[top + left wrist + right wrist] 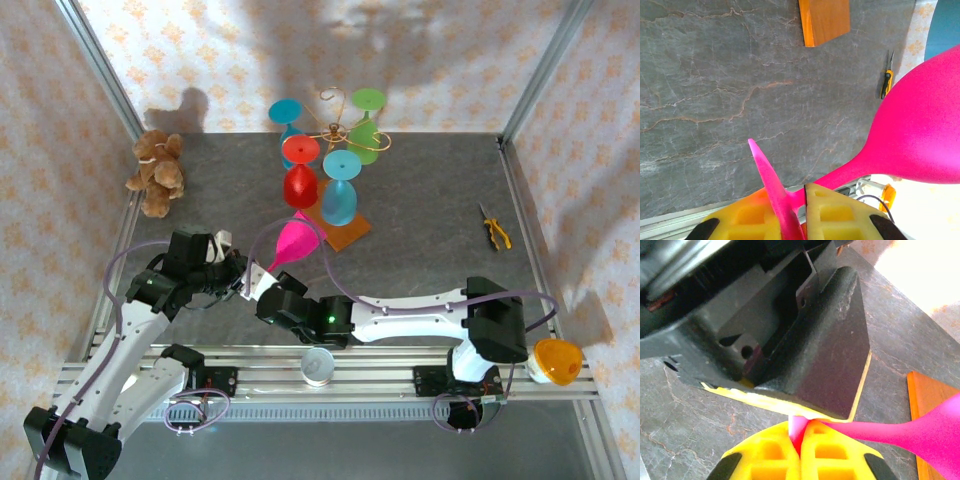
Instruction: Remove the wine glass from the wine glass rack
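A pink wine glass lies tilted off the rack, well above the table, its bowl toward the rack and its stem running to both grippers. My left gripper is shut on the glass's thin foot disc. From the other side, my right gripper is shut on the same foot end. The wine glass rack stands behind on its brown base. Blue, green, red and light blue glasses hang on it.
A teddy bear sits at the far left by the frame post. Yellow-handled pliers lie to the right of the rack. A white roll and an orange dome rest on the near rail.
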You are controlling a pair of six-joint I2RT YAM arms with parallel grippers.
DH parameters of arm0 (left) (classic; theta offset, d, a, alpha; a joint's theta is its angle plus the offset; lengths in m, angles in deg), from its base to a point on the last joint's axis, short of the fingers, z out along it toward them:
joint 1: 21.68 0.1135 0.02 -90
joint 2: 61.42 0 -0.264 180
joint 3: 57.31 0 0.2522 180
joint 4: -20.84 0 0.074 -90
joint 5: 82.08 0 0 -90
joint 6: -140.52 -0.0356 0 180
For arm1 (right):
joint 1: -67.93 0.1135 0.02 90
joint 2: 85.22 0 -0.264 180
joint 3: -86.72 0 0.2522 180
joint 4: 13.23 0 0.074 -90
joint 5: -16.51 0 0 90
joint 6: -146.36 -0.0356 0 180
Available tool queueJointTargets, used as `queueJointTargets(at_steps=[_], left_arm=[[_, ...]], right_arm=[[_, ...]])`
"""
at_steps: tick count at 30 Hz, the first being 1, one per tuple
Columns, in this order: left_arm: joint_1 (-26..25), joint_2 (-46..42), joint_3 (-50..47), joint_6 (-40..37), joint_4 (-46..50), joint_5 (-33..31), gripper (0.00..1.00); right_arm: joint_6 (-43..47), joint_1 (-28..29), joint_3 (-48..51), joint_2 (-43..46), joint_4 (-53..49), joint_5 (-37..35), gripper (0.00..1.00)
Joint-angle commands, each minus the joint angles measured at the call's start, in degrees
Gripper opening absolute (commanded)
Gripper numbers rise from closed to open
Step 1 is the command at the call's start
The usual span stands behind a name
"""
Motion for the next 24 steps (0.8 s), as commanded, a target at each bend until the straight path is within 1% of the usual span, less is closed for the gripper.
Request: queueJointTargets(at_steps=[1,14,16,20,22,24], left_arm=[[-0.5,-0.82,-1.48,-3.43,-2.06,-1.96,0.0],[-0.51,-1.52,-2.09,-2.7,-3.27,-2.22,0.0],[-0.5,-1.6,-2.53,-2.28,-4.12,-2.17,0.0],[-0.51,-1.95,-2.99,-2.04,-4.66,-2.63,0.0],[-0.47,-2.28,-3.33,-1.95,-5.13,-2.87,0.0],[-0.47,-2.81,-3.78,-1.52,-6.12,-3.23,0.0]], right_arm=[[-1.64,1.23,-1.84,5.66,3.64,4.45,0.06],[-1.48,1.23,-0.49,7.87,3.25,5.11,0.07],[-1.4,1.24,-0.4,7.96,3.28,5.16,0.08],[-0.96,1.2,-0.38,8.43,3.17,5.08,0.15],[-0.78,1.23,-0.32,8.89,3.06,5.31,0.16],[-0.95,1.23,-0.31,9.25,2.85,5.3,0.2]])
